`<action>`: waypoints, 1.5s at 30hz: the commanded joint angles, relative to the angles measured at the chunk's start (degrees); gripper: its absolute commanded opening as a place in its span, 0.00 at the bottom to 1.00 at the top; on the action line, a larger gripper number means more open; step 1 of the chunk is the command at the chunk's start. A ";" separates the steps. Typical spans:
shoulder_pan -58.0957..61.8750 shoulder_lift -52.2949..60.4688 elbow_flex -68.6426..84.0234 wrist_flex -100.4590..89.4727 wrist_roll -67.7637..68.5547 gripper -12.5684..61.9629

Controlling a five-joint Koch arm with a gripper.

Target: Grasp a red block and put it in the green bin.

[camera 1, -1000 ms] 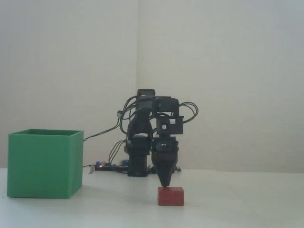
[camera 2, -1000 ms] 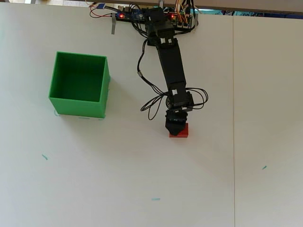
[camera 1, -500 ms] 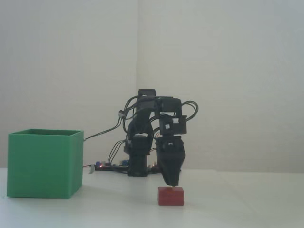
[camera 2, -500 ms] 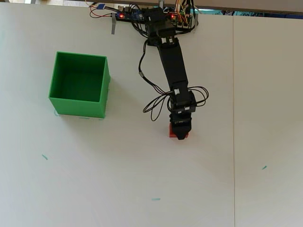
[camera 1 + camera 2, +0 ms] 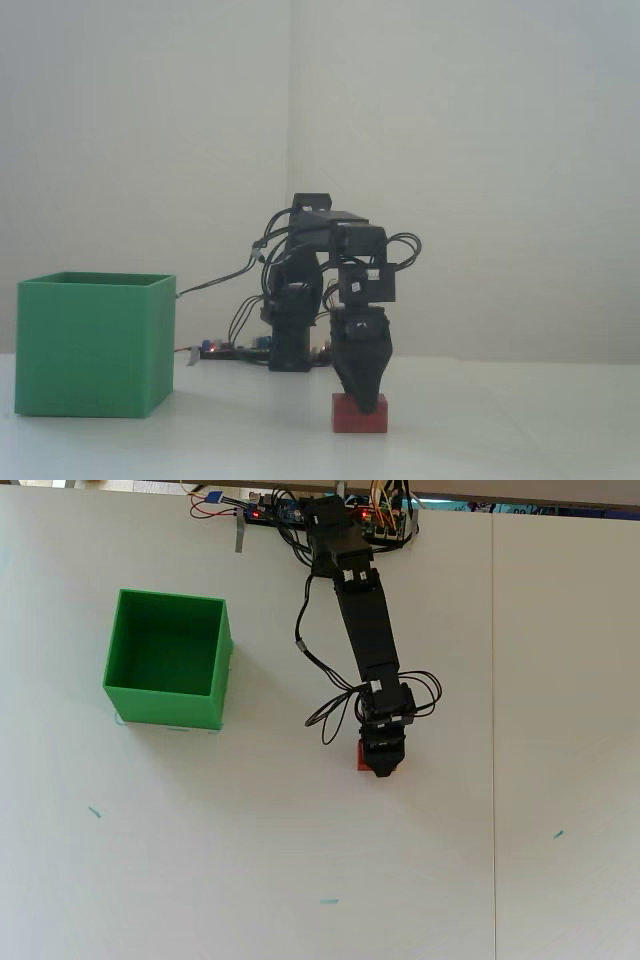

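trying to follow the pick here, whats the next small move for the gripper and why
Probably close on the red block: in the fixed view the gripper has its tip down over the block's top, which sits on the table. Whether the jaws straddle it can't be told. The green bin is empty.

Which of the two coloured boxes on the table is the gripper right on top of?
The small red block: the gripper reaches down onto it. The much larger green bin stands apart, off to the left in both views.

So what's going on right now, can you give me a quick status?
Gripper down on red block, grip unclear. Block on table, unlifted. Green bin empty, path clear.
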 commanded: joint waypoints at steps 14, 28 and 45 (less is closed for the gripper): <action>0.62 -1.76 -2.11 -2.46 4.57 0.45; 3.43 13.18 -0.53 -3.43 10.55 0.22; 30.06 27.69 -15.91 -3.43 5.27 0.22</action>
